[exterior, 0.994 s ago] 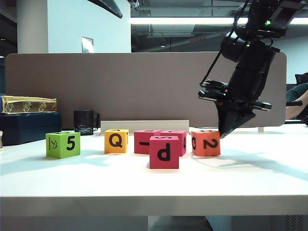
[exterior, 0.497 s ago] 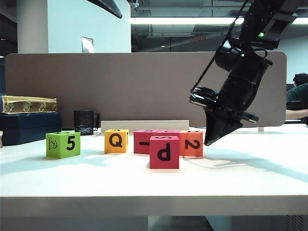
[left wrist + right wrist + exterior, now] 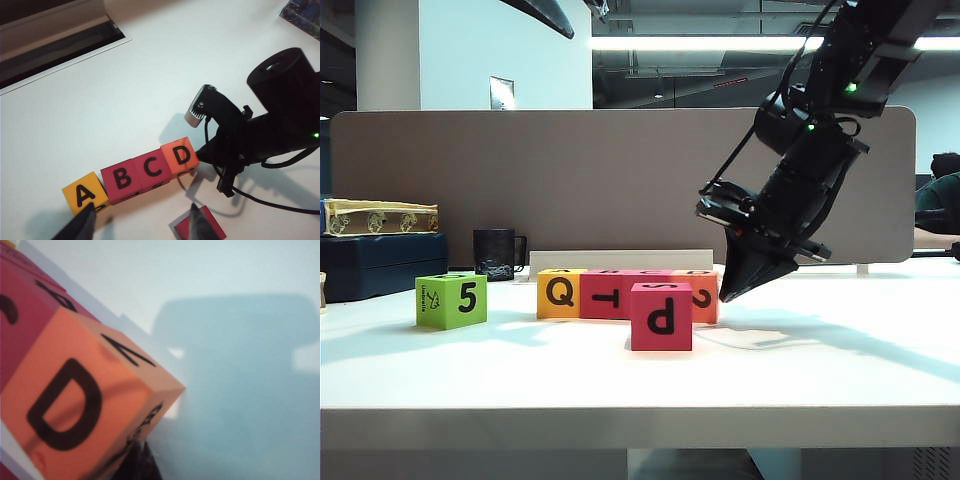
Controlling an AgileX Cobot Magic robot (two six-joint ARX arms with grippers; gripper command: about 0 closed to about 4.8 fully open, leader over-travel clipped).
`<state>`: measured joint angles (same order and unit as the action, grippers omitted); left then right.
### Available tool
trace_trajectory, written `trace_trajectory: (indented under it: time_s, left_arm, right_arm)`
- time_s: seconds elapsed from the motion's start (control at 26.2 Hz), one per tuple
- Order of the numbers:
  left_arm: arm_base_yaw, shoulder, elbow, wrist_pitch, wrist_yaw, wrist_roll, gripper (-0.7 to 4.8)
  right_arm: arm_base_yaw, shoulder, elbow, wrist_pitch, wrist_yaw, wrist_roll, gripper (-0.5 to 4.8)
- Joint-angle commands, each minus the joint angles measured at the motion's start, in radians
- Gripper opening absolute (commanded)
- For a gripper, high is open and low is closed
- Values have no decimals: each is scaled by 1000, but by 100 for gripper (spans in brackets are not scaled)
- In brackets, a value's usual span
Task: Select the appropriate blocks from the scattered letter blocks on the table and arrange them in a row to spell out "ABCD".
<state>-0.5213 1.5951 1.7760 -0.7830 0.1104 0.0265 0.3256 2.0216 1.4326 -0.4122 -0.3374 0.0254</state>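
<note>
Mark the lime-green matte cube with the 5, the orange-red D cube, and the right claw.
Lime-green matte cube marked 5 (image 3: pixel 451 300): exterior view, front face.
Orange-red matte cube with D (image 3: pixel 180 156): left wrist view, top face.
Right claw (image 3: pixel 725 296): exterior view, shut tip beside the row's end.

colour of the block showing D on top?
Orange-red; the D block shows best in the left wrist view, at the end of the row.

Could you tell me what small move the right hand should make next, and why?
Probably push the shut right hand a little further against the orange D block. Seen from the left wrist, the yellow A block and the pink B block and C block already sit with it in one row reading ABCD, but A is slightly askew, so a little more pushing looks needed. The left hand hovers above, apart.
</note>
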Motion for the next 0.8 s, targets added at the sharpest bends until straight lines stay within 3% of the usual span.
trace_trajectory:
  time_s: [0.04, 0.8]
  left_arm:
    - [-1, -6, 6, -5, -2, 3, 232]
    - [-1, -6, 6, -36, -2, 3, 232]
  right_arm:
    - [11, 9, 5, 36, -10, 1, -3]
    - [17, 11, 5, 134, -6, 1, -3]
